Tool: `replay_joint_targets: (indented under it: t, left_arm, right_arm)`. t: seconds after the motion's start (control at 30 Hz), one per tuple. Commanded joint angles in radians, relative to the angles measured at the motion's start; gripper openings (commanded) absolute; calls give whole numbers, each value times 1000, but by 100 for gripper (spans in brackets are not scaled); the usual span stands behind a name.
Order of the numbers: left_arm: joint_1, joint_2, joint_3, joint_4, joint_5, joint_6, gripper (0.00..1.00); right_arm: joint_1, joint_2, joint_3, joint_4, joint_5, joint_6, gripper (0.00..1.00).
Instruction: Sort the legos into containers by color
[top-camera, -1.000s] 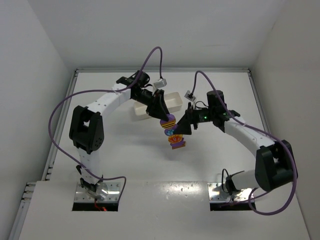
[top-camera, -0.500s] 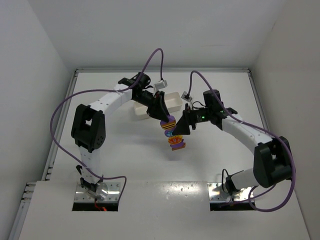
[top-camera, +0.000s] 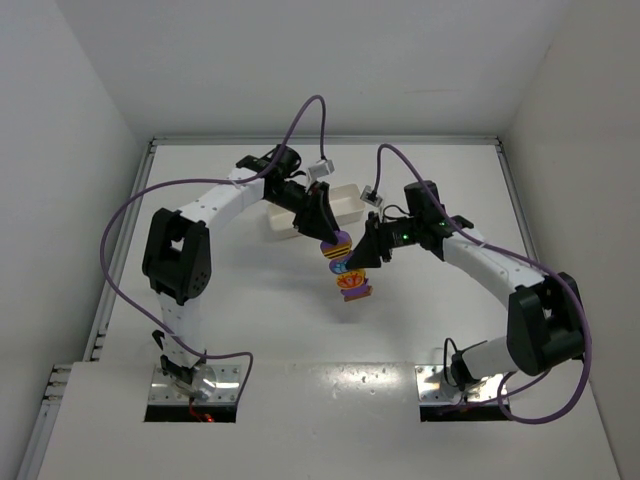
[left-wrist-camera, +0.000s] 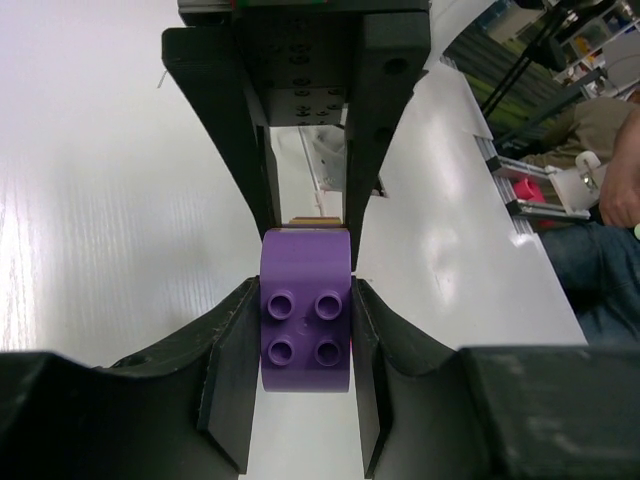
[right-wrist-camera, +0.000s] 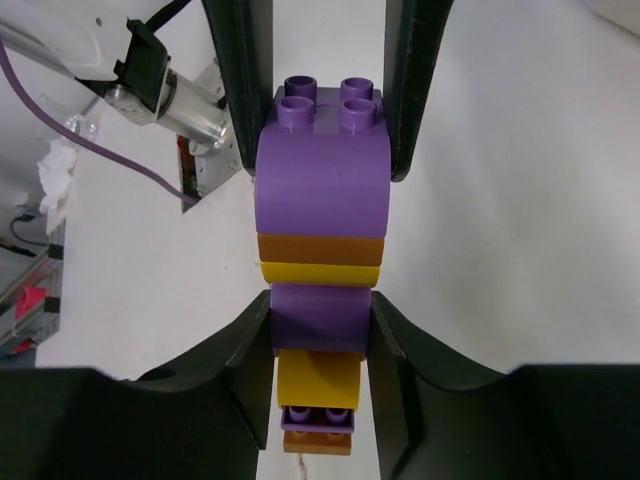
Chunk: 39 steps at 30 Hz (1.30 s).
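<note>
The legos form one stack (top-camera: 349, 270) of purple, orange and yellow bricks, hanging in the air over the middle of the table. My left gripper (left-wrist-camera: 306, 300) is shut on the top purple brick (left-wrist-camera: 305, 320), whose four studs face its camera. From the right, my right gripper (right-wrist-camera: 318, 315) is shut on a purple brick (right-wrist-camera: 320, 318) lower in the same stack, both pads touching its sides. Above that brick sit yellow, orange and the large purple brick (right-wrist-camera: 320, 180). Below it hang a yellow brick (right-wrist-camera: 318, 378) and thin purple and orange pieces. The containers (top-camera: 347, 200) stand behind, partly hidden by the left arm.
Both arms meet over the table's centre, left gripper (top-camera: 333, 240) and right gripper (top-camera: 353, 262) almost touching. White walls close the table on the left, back and right. A purple cable loops above each arm.
My right gripper has shut its jaws on the lower purple brick and its arm has edged left toward the stack. The left gripper and the stack have stayed in place.
</note>
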Motion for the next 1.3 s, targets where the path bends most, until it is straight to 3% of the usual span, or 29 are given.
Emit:
replay_joint_targets:
  t: [0.0, 0.1, 0.23, 0.47, 0.8, 0.9, 1.1, 1.27]
  left_arm:
    - [11, -28, 12, 22, 90, 14, 6]
    - [20, -37, 2, 22, 99, 14, 6]
    - [43, -37, 2, 22, 99, 14, 6]
    - [127, -28, 33, 22, 99, 14, 6]
    - [147, -47, 44, 22, 20, 14, 5]
    - [147, -77, 3, 22, -57, 32, 5]
    - [147, -204, -158, 54, -197, 54, 5]
    - [147, -316, -237, 125, -241, 23, 5]
  right_arm:
    - [7, 3, 37, 25, -15, -28, 35]
    - [7, 3, 37, 25, -15, -38, 9]
    - [7, -17, 27, 25, -15, -49, 0]
    - [16, -47, 6, -4, -15, -95, 0]
    - [27, -57, 6, -36, 13, -138, 0]
    - [27, -87, -21, -25, 66, -138, 0]
    - [36, -126, -80, -12, 325, -195, 0]
    - [36, -188, -190, 62, 291, -255, 0]
